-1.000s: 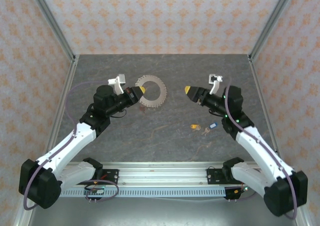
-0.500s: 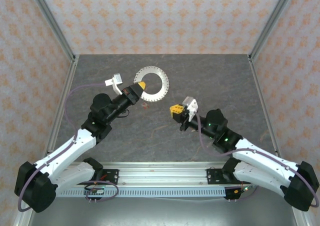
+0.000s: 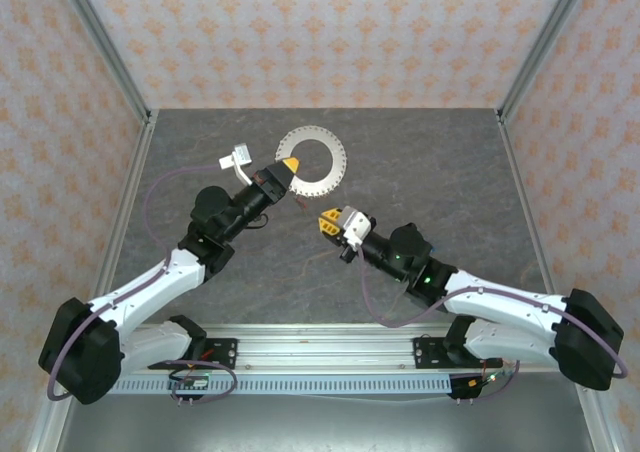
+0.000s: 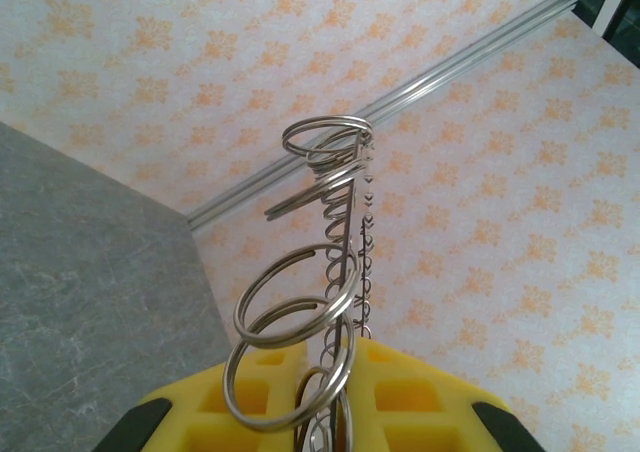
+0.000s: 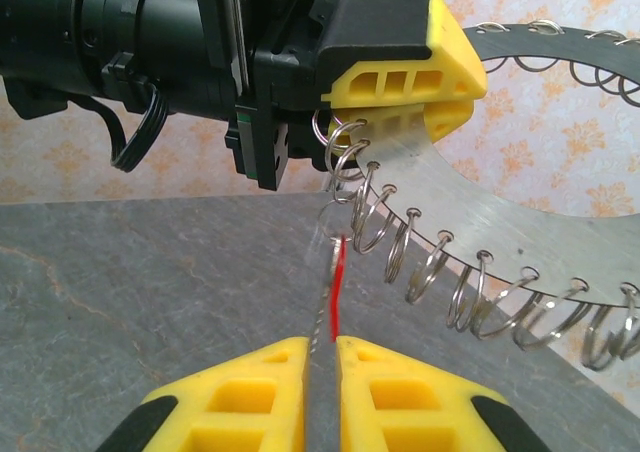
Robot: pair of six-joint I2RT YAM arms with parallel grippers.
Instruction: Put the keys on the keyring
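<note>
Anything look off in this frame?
Nothing looks broken or spilled. The keyring is raised off the table and tilted, pinched at its rim by the left fingers. The right fingers are slightly open and empty, with the red key edge-on beyond their tips, just below the ring's small loops.

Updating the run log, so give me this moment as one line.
left gripper: shut on keyring, lifted | right gripper: part open, empty, near rim loops | threaded: cannot tell
</note>
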